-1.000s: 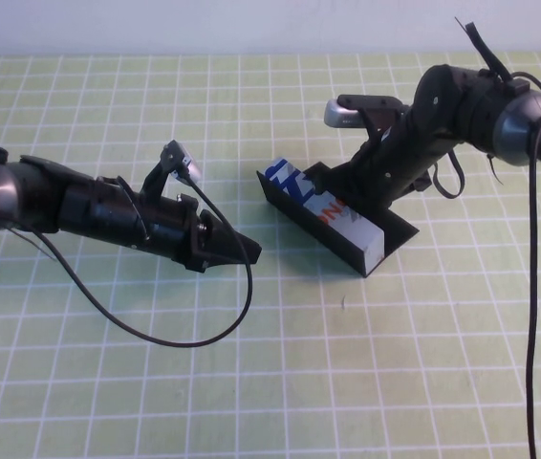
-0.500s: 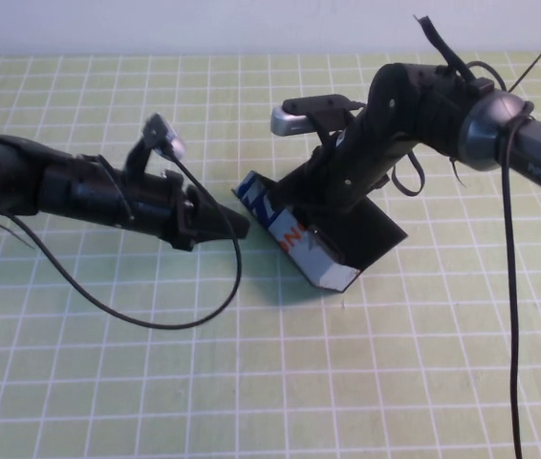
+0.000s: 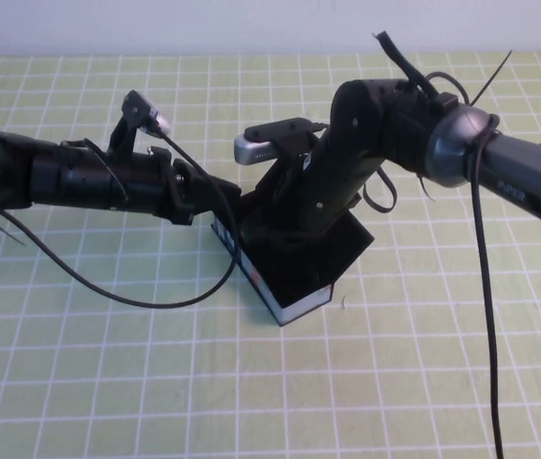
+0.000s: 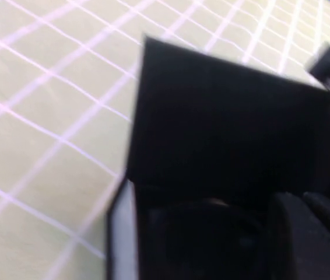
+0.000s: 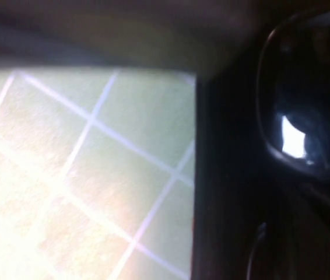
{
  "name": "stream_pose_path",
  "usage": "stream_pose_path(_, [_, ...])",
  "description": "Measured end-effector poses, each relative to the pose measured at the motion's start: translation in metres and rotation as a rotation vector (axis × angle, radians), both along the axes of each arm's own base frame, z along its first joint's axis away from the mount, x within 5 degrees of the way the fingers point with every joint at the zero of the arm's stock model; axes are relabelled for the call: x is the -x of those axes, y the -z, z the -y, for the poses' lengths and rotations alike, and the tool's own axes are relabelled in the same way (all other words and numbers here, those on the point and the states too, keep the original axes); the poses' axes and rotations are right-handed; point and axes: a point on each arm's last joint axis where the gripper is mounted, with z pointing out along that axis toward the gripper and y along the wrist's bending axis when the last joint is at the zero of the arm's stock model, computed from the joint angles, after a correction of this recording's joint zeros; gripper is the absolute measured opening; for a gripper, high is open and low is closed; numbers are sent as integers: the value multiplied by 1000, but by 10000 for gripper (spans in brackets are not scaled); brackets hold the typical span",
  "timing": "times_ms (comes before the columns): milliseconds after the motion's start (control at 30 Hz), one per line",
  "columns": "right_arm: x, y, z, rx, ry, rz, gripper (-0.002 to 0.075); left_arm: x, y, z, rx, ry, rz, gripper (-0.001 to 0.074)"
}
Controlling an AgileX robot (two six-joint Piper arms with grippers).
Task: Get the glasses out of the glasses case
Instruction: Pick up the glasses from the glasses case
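The glasses case (image 3: 301, 302) lies open at the middle of the mat, one white end and a strip of its white-blue side showing, with its flat lid (image 3: 352, 241) laid back to the right. My right gripper (image 3: 286, 235) reaches down into the case and covers its inside. The glasses are hidden in the high view. In the right wrist view one dark lens (image 5: 305, 87) lies close by, inside the black case wall (image 5: 217, 175). My left gripper (image 3: 225, 196) is shut, its tip at the case's left end. The left wrist view shows the black lid (image 4: 229, 116).
The green mat with a white grid (image 3: 108, 382) covers the table. A black cable (image 3: 156, 304) loops down from the left arm onto the mat. Cables and ties stick out of the right arm (image 3: 414, 72) above the case.
The case has slid and turned to the left and towards the front with my right gripper in it. My left gripper has moved up and slightly left to the case's left end.
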Motion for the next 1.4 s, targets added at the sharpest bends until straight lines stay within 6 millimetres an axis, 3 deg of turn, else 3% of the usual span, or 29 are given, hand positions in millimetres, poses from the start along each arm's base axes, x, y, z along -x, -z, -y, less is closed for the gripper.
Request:
stream_pose_path(200, [4,0,-3,7,-15,-14,-16,-11,3,-1,1,-67,20,-4])
stream_pose_path(433, [5,-1,-3,10,-18,-19,-16,-27,29,1,-17,-72,-63,-4])
stream_pose_path(733, [15,-31,4,22,-31,-21,-16,-27,35,0,-58,-52,-127,-4])
stream_pose_path(900, [24,-32,13,117,-41,-98,-16,-26,35,0,-58,-55,-151,-4])
stream_pose_path(1133, [15,-30,26,257,26,-21,-16,-21,36,0,-83,-12,-211,-4])
stream_pose_path(1400, [-7,-32,39,203,98,88,-16,-10,37,0,-106,75,-288,-4])
